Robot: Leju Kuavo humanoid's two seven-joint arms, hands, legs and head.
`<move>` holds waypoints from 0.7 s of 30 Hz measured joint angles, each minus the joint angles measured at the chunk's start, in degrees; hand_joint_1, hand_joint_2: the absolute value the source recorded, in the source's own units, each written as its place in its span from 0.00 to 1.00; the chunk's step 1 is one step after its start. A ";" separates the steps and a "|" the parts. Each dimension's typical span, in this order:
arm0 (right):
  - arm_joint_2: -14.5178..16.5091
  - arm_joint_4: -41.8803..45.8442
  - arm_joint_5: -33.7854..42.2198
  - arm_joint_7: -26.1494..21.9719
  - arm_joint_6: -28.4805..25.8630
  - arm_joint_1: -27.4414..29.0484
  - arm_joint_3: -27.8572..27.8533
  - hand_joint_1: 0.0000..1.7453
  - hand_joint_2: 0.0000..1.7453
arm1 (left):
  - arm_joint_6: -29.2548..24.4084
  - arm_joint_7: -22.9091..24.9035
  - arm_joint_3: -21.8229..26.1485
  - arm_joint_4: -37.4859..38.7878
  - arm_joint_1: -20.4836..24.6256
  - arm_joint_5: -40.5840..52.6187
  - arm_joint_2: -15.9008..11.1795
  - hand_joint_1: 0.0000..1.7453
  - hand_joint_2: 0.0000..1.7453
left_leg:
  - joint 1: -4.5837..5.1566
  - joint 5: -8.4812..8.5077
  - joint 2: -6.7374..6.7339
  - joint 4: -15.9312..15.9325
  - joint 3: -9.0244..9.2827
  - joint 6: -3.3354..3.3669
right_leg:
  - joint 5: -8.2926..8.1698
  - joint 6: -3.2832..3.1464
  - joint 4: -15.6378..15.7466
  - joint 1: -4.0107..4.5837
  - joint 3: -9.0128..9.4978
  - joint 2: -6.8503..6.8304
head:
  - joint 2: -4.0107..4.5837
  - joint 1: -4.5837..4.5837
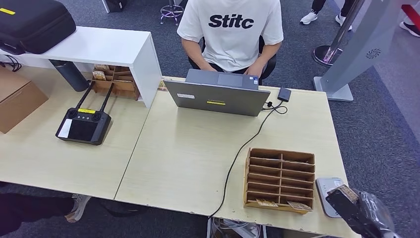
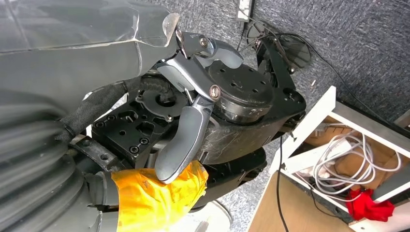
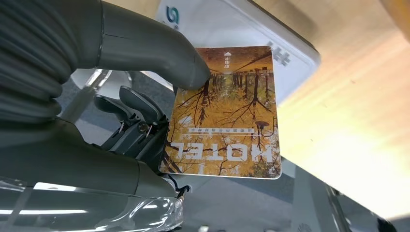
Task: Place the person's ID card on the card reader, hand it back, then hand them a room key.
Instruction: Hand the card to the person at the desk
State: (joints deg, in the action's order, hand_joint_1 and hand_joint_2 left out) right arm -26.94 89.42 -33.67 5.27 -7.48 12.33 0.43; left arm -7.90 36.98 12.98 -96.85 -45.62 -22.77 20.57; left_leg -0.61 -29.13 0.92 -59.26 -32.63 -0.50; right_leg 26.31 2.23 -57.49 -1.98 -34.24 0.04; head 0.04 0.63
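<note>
Just beside the wooden organizer (image 1: 280,179), at the table's near corner, one white card reader (image 1: 328,193) lies flat. Over it the right hand (image 1: 357,208) pinches one yellow-brown card marked HOTEL (image 3: 227,113) between thumb and fingers (image 3: 140,121); the card hovers partly above the reader. The left hand (image 2: 193,116) hangs by the floor, nothing in it, fingers apart. Beyond the organizer stand one laptop (image 1: 218,95) and one seated person (image 1: 231,30). Two cards lie in the organizer's nearest row.

The right hand (image 1: 357,208) holds a card (image 1: 345,192) beside the white card reader (image 1: 327,191); a wooden slotted organizer (image 1: 280,180) stands just left. A person (image 1: 231,32) sits behind the grey laptop (image 1: 218,95).
</note>
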 joint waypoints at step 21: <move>-1.90 8.14 1.14 -9.72 -2.38 -14.95 -4.65 1.00 1.00 | 3.73 -2.67 0.16 1.74 0.77 0.79 -0.02 0.00 1.00 | 0.03 0.02 -0.09 0.00 0.04 0.00 | -0.06 0.03 -0.02 -0.05 0.09 0.11 | 0.00 -0.01</move>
State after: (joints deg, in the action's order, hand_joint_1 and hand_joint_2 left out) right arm -28.84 97.56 -32.53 -4.45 -9.86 -2.62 -4.23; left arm -4.17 34.31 13.14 -95.11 -44.85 -21.98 20.55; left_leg -0.58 -29.11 0.83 -59.27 -32.59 -0.49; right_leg 26.25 2.26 -57.51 -2.03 -34.15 0.15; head 0.04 0.63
